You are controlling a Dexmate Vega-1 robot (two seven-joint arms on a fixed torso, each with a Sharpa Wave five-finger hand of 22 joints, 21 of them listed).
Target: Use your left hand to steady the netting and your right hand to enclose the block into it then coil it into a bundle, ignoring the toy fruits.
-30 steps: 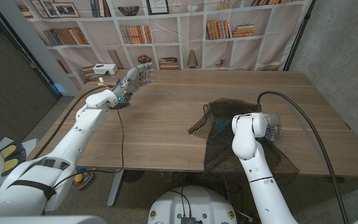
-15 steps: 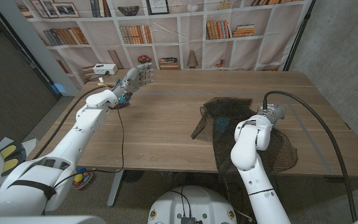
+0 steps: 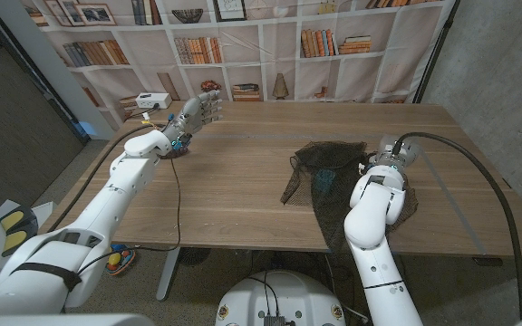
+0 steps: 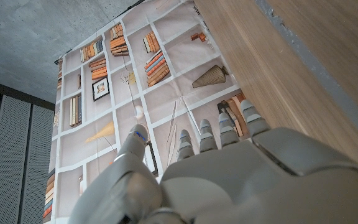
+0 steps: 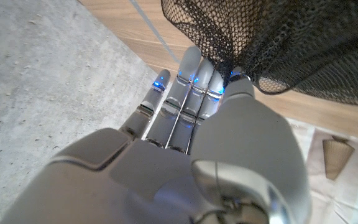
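The black netting (image 3: 333, 172) lies bunched on the right half of the wooden table (image 3: 243, 181), with a small teal block (image 3: 323, 178) showing through its mesh. My right forearm (image 3: 374, 204) stands over the netting's right side. In the right wrist view my right hand (image 5: 191, 106) pinches a fold of the netting (image 5: 278, 43) between thumb and fingers, and the mesh hangs from that grip. My left hand (image 3: 199, 110) is far off at the table's far left corner, fingers (image 4: 219, 127) stretched out straight and holding nothing.
A black cable (image 3: 460, 149) arcs over the table's right side from my right wrist. A white box (image 3: 152, 100) stands behind the far left corner. A bookshelf backdrop (image 3: 270, 36) hangs behind the table, and a concrete wall (image 3: 506, 81) closes the right.
My right arm has swung right and away from the front edge, dragging the netting with it. The mesh that hung over the front edge now sits bunched higher on the table. Left arm unmoved.
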